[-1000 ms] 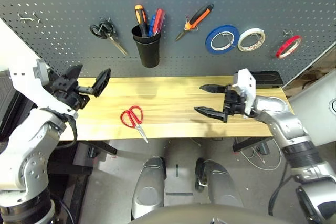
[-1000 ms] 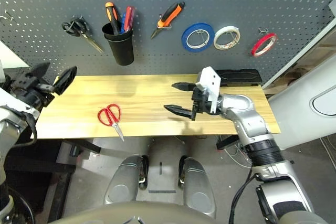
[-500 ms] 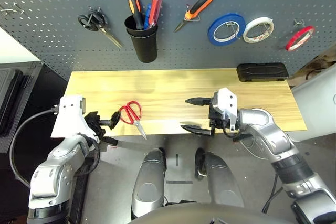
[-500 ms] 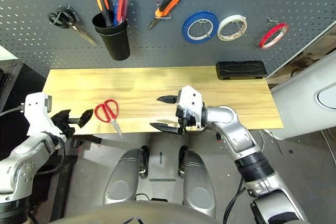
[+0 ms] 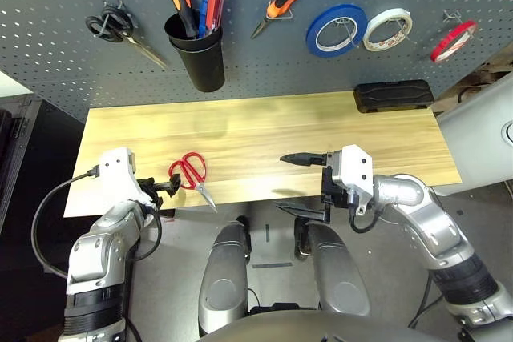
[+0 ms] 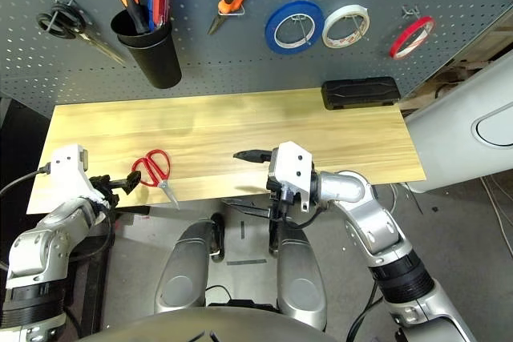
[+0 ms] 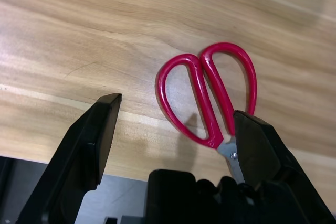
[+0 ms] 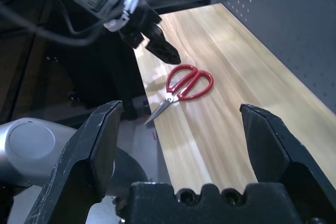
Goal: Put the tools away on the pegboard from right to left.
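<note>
The left black two-fingered gripper (image 7: pixel 178 129), fingers spread and empty, hovers beside the red-handled scissors (image 5: pixel 192 174), lying on the pale wooden tabletop (image 5: pixel 256 138) near its front edge; the right black two-fingered gripper (image 8: pixel 184 129) is wide open, holding nothing, near that edge.

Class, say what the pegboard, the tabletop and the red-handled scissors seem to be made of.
Pegboard: probably painted metal, dark, satin, evenly punched.
Tabletop: pale wood or wood-look laminate, smooth, grain streaks.
Red-handled scissors: handles likely glossy plastic, by highlights; blades grey metal.
</note>
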